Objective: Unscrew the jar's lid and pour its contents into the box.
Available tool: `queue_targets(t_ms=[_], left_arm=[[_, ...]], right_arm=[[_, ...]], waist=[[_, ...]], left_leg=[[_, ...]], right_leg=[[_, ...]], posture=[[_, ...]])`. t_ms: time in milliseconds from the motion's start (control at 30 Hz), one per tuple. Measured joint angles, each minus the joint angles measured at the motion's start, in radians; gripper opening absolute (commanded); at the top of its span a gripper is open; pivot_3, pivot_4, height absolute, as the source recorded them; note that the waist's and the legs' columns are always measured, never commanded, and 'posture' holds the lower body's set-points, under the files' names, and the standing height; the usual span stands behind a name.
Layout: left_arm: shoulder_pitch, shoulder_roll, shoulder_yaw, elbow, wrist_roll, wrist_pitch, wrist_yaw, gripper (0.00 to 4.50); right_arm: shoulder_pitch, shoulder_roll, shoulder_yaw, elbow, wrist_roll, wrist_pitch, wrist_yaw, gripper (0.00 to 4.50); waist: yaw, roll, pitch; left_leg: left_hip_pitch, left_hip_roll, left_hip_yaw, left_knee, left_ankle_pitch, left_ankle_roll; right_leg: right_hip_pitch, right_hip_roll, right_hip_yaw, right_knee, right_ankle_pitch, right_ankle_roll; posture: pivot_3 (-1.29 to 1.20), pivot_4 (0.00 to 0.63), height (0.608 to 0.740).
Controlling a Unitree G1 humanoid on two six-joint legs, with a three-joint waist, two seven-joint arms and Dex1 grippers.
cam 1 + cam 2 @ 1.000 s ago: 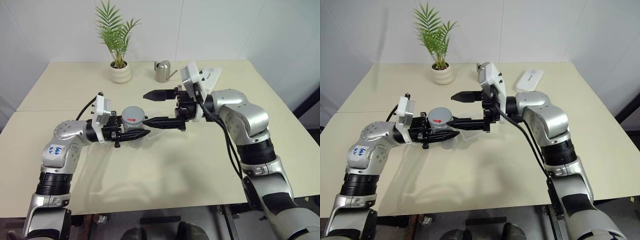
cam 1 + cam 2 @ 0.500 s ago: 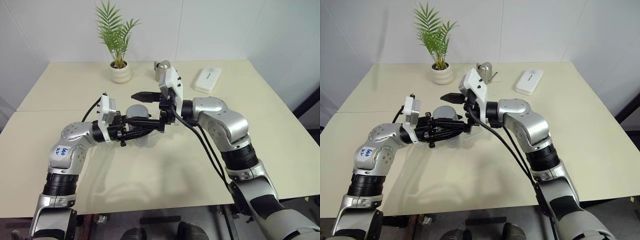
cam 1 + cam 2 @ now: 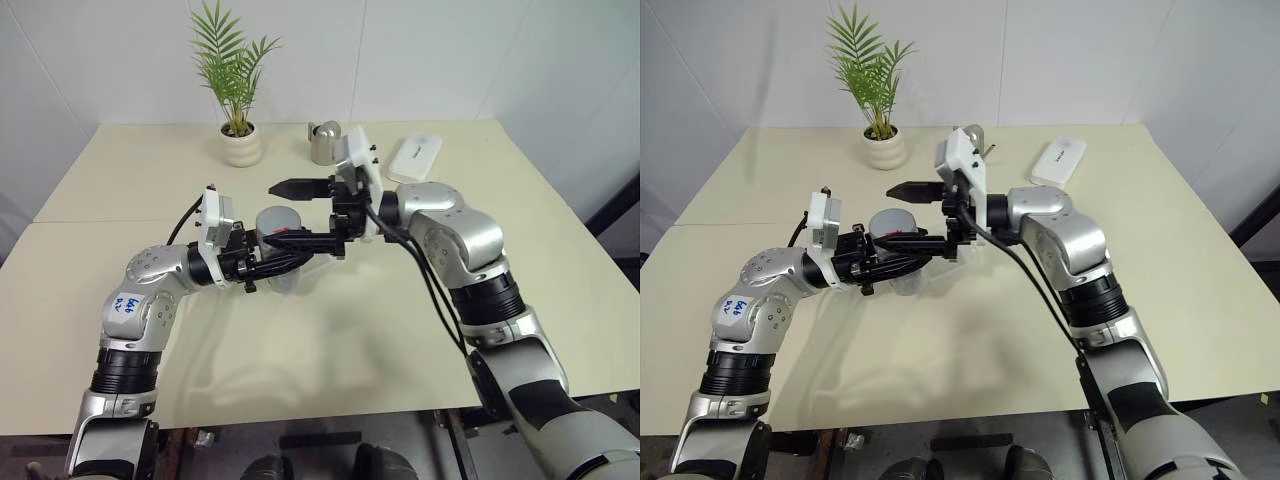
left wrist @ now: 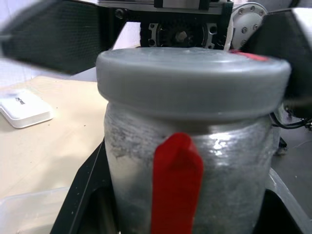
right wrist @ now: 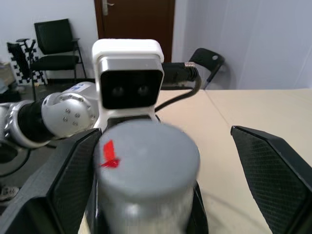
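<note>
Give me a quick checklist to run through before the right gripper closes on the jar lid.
1. Jar held firmly by the left gripper: ok, shut on its body.
2. Lid on the jar: ok, seated on top.
3. Right gripper open wide enough: ok, fingers stand apart.
4. Lid between the right fingers: ok, one on each side, not yet gripping.
5. Jar held above the table: ok.
6. Clear box ready for pouring: cannot tell, just a corner shows below the jar.
</note>
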Motion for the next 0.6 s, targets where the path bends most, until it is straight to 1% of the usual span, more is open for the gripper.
queue_targets(t_ms=[167,233,333,367,500,600], left_arm=[[0.0,-0.007,0.0,0.001,0.0,0.0,0.008,2.1],[0.001,-0.005,0.02,0.0,-0.005,-0.003,0.007,2.1],[0.008,0.001,0.022,-0.033,-0.03,-0.021,-0.027,2.1],[0.009,0.002,0.024,-0.034,-0.031,-0.022,-0.03,2.1],[0.01,0.003,0.025,-0.036,-0.031,-0.022,-0.034,2.1],[0.011,0.003,0.025,-0.036,-0.031,-0.025,-0.034,2.1]], right_arm=[[-0.012,-0.03,0.0,0.031,0.005,-0.02,0.041,4.44],[-0.009,-0.083,-0.012,0.057,-0.001,-0.023,0.052,4.44],[0.02,-0.181,-0.091,0.141,-0.031,-0.021,0.034,4.44],[0.032,-0.196,-0.103,0.143,-0.031,-0.019,0.039,4.44],[0.048,-0.208,-0.108,0.127,-0.026,0.006,0.066,4.44],[0.067,-0.201,-0.112,0.069,0.006,0.054,0.074,4.44]], waist=[[0.0,0.0,0.0],[0.001,0.0,0.0],[0.018,0.0,0.0],[0.019,0.0,0.0],[0.007,0.0,0.0],[0.001,0.0,0.0]], left_leg=[[0.0,0.0,0.0,0.0,0.0,0.0],[0.0,0.0,0.0,0.0,0.0,0.0],[-0.001,-0.001,0.001,0.001,0.0,0.0],[-0.001,-0.001,0.001,0.0,0.0,0.0],[0.0,0.001,0.001,0.0,0.0,0.0],[0.0,0.001,0.001,0.0,0.0,0.0]], right_leg=[[0.0,0.0,0.0,0.0,0.0,0.0],[0.0,0.0,0.0,0.0,0.0,0.0],[0.001,-0.001,-0.001,-0.002,0.0,0.0],[0.001,-0.001,-0.001,-0.002,0.0,0.0],[0.0,0.001,0.0,-0.001,0.0,0.0],[0.0,0.001,0.0,-0.001,0.0,-0.001]], posture=[[0.0,0.15,0.74],[0.0,0.15,0.74],[0.0,0.15,0.74],[0.0,0.15,0.74],[0.0,0.15,0.74],[0.0,0.15,0.74]])
